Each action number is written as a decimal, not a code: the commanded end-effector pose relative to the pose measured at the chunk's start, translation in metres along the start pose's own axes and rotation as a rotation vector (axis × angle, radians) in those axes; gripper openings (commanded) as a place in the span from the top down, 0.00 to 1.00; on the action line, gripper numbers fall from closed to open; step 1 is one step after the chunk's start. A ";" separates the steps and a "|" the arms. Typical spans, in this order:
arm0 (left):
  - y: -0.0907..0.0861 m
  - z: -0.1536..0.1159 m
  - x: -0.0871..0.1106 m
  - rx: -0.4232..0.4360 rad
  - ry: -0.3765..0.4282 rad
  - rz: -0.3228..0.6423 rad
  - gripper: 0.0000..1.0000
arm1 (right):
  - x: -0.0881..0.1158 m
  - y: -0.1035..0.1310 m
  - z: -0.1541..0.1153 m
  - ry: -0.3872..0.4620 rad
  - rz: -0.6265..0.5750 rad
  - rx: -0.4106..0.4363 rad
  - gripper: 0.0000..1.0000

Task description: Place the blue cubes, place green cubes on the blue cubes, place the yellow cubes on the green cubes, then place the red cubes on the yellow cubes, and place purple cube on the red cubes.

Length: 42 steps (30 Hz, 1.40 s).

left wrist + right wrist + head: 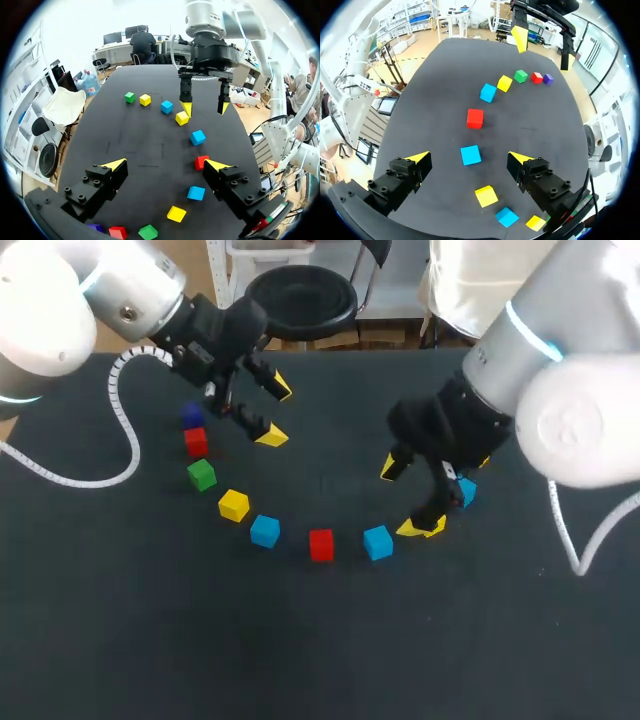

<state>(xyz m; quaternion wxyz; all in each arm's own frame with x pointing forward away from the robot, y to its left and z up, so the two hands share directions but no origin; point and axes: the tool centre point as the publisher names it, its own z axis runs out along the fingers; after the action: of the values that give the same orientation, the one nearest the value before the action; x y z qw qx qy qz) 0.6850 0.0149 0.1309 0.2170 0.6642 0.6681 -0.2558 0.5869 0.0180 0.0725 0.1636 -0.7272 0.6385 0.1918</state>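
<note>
Cubes (321,544) sit singly in a curved row on the counter (320,660). Our right hand (405,498) is open, a yellow cube (434,527) just beside it and a blue cube (378,542) near. Our left hand (277,412) is open too, near the purple cube (193,415).

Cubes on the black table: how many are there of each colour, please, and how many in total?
Blue cubes: 3
Green cubes: 2
Yellow cubes: 3
Red cubes: 2
Purple cube: 1
Total: 11
</note>
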 end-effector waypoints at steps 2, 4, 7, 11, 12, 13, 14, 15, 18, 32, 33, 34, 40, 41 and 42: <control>0.000 0.000 0.000 0.000 0.002 -0.001 0.00 | 0.000 -0.004 0.000 -0.005 -0.001 -0.047 0.00; 0.000 0.000 0.000 0.000 0.002 -0.001 0.00 | 0.000 -0.004 0.000 -0.005 -0.001 -0.047 0.00; 0.000 0.000 0.000 0.000 0.002 -0.001 0.00 | 0.000 -0.004 0.000 -0.005 -0.001 -0.047 0.00; 0.000 0.000 0.000 0.000 0.002 -0.001 0.00 | -0.010 -0.018 -0.004 0.033 -0.118 -0.010 0.00; 0.000 0.000 0.000 0.000 0.002 -0.001 0.00 | -0.010 -0.019 -0.004 0.031 -0.132 -0.005 0.00; 0.000 0.000 0.000 0.000 0.002 -0.001 0.00 | -0.008 -0.020 -0.003 0.027 -0.141 -0.003 0.00; 0.000 0.000 0.000 0.000 0.002 -0.001 0.00 | -0.007 -0.020 0.000 0.025 -0.161 0.008 0.00; 0.000 0.000 0.000 0.000 0.002 -0.001 0.00 | -0.005 -0.019 0.003 0.006 -0.166 0.017 0.00; 0.000 0.000 0.000 0.000 0.002 -0.001 0.00 | 0.008 -0.017 0.015 -0.059 -0.189 0.053 0.00; 0.000 0.000 0.000 0.000 0.002 -0.001 0.00 | 0.018 -0.031 0.052 -0.125 -0.269 -0.036 0.00; 0.000 0.000 0.000 0.000 0.002 -0.001 0.00 | 0.021 -0.033 0.055 -0.135 -0.253 -0.044 0.00; 0.000 0.000 0.000 0.000 0.002 -0.001 0.00 | 0.023 -0.034 0.057 -0.140 -0.231 -0.054 0.00; 0.000 0.000 0.000 0.000 0.002 -0.001 0.00 | 0.025 -0.031 0.062 -0.159 -0.170 -0.041 0.00; 0.000 0.000 0.000 0.000 0.002 -0.001 0.00 | 0.025 -0.029 0.063 -0.158 -0.172 -0.037 0.00; 0.000 0.000 0.000 0.000 0.002 -0.001 0.00 | 0.026 -0.028 0.065 -0.158 -0.173 -0.037 0.00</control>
<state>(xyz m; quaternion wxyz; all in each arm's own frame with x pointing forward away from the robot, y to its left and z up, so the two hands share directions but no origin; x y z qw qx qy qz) 0.6850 0.0149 0.1309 0.2170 0.6642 0.6680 -0.2558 0.6173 0.0300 0.0062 0.2123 -0.7655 0.5544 0.2481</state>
